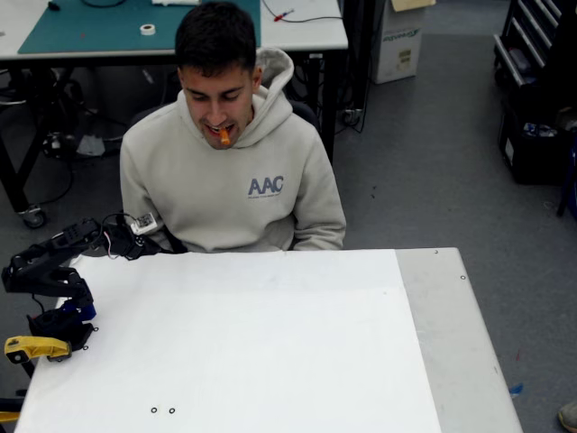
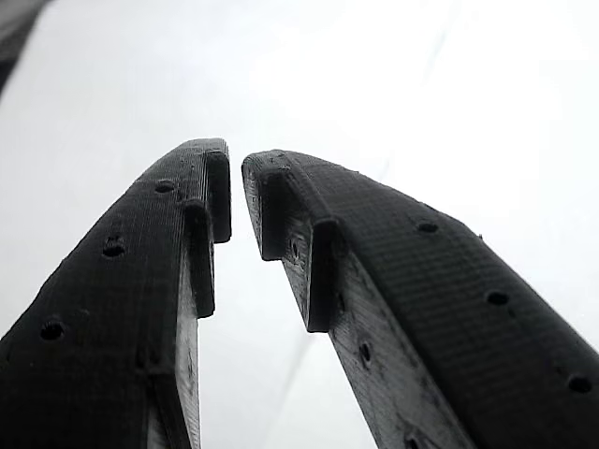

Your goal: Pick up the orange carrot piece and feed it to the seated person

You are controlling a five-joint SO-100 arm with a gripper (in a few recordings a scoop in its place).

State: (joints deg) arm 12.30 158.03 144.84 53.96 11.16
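The orange carrot piece [image 1: 224, 136] sticks out of the seated person's [image 1: 234, 180] mouth, held between the lips. The person sits behind the table's far edge in a light grey hoodie. My black arm is folded back at the table's left edge, and the gripper [image 1: 164, 244] hovers a little above the table by the far left corner, well below and left of the person's face. In the wrist view the two black fingers [image 2: 201, 201] stand almost together over the white surface, with only a narrow slit and nothing between them.
The white table top [image 1: 270, 343] stretches in front of the person, with a grey strip [image 1: 451, 334] along its right side. A yellow clamp [image 1: 32, 347] holds the arm's base at the left edge. Another bench with a green mat [image 1: 108, 27] stands behind the person.
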